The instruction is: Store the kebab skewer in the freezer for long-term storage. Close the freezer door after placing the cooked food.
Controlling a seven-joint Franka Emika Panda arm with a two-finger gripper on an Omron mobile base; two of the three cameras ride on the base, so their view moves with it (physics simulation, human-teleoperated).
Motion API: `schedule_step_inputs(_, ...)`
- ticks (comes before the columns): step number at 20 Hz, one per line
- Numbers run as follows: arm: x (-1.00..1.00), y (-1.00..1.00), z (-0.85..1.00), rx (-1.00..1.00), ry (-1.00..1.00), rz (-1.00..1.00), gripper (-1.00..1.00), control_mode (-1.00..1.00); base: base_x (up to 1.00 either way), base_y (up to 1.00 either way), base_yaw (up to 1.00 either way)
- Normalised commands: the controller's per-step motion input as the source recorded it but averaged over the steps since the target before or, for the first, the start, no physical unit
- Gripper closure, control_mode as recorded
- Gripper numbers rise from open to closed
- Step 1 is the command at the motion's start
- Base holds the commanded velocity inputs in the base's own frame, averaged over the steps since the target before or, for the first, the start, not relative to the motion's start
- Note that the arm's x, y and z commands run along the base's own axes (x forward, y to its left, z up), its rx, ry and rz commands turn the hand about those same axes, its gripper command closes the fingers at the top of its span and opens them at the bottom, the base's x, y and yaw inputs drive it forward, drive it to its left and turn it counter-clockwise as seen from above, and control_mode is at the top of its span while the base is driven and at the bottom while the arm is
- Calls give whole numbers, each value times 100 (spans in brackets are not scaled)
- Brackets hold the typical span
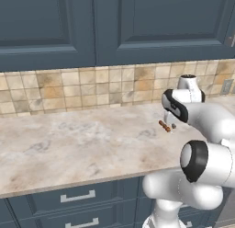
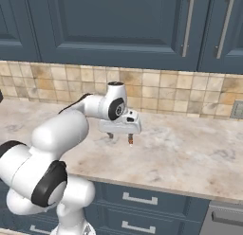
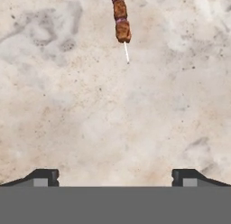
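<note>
The kebab skewer (image 1: 164,126) lies flat on the marble counter (image 1: 82,144), a thin stick with reddish-brown chunks. In the hand view the kebab skewer (image 3: 121,20) is at the top middle, its bare white tip pointing toward me. My gripper (image 3: 115,175) hangs open just above the counter, fingertips (image 3: 45,175) spread wide with nothing between them. From the right base the gripper (image 2: 120,135) points down, and the skewer (image 2: 131,140) peeks out by its right finger. From the left, the gripper (image 1: 170,123) is right beside the skewer. The freezer and its door are out of view.
Dark blue wall cabinets (image 1: 114,25) hang over a tan tiled backsplash (image 1: 92,89). Drawers (image 1: 78,197) with grey handles sit under the counter's front edge. A wall outlet (image 2: 237,109) is at the far right. An appliance top (image 2: 225,215) shows at the lower right.
</note>
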Motion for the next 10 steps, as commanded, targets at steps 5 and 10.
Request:
schedule_step_inputs(5, 33, 0, -29, 0, 1, 0, -100, -100, 0, 0, 0)
schedule_step_inputs(10, 33, 0, -17, 0, 0, 3, -100, -100, 0, 0, 0)
